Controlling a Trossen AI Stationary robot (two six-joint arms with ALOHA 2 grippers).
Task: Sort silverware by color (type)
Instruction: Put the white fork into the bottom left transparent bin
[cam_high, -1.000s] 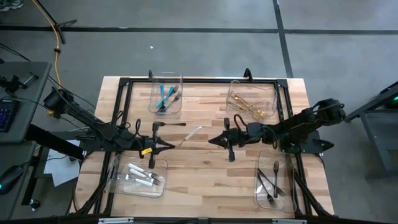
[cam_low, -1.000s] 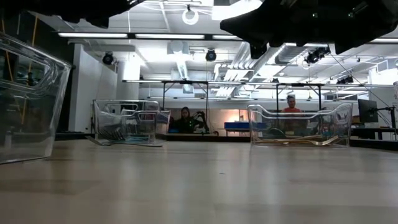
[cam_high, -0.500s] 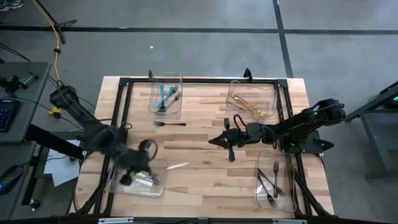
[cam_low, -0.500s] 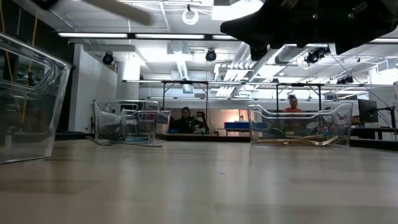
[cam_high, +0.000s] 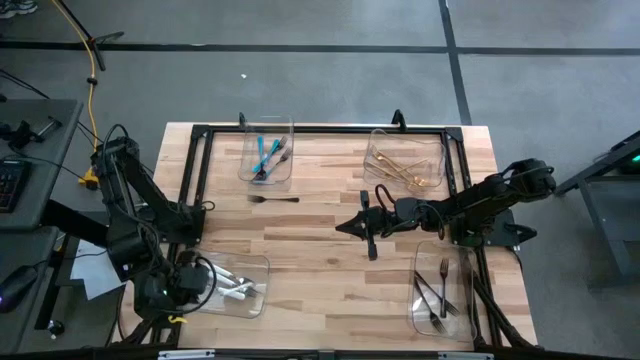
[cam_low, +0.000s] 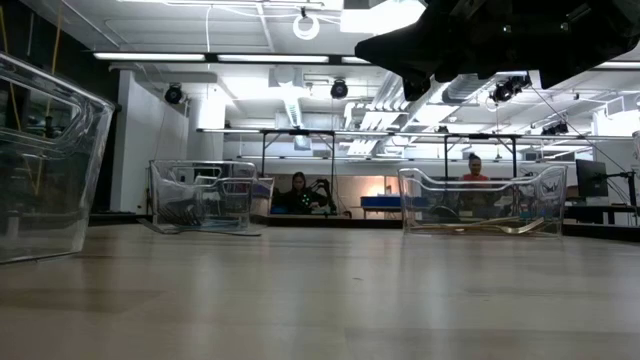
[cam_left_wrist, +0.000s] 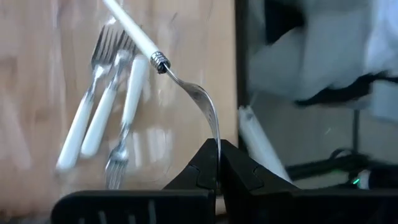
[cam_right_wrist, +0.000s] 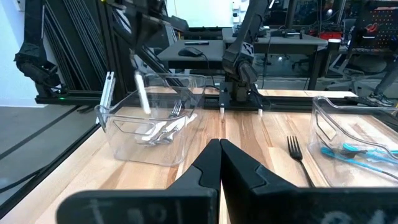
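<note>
My left gripper (cam_high: 188, 284) is over the near-left clear bin (cam_high: 258, 262), shut on a white-handled utensil (cam_left_wrist: 127, 25). Several white-handled forks (cam_left_wrist: 93, 118) lie flat on that bin's floor. One dark fork (cam_high: 272, 199) lies flat on the table near the far-left bin, also visible in the right wrist view as the dark fork (cam_right_wrist: 297, 149). My right gripper (cam_high: 340, 226) hovers over the table's middle, shut on nothing, with its fingers (cam_right_wrist: 208, 163) closed together. My left gripper pinches the white-handled utensil by the tip of its metal head (cam_left_wrist: 216, 134), between the two fingers' free ends. The curved metal neck and white handle reach straight out beyond the fingers. It is lifted clear above the forks in the bin.
Teal utensils lie in the far-left bin (cam_high: 266, 155), gold ones in the far-right bin (cam_high: 405, 166), dark steel ones in the near-right bin (cam_high: 440, 292). A black frame (cam_high: 300, 130) edges the table. People sit in the room behind (cam_low: 298, 190). Bare wood lies between the bins.
My left arm has swung from the table's middle toward the near-left corner, carrying the white-handled utensil off the table. It has turned about and now stands over the near-left bin. The right arm has kept still.
</note>
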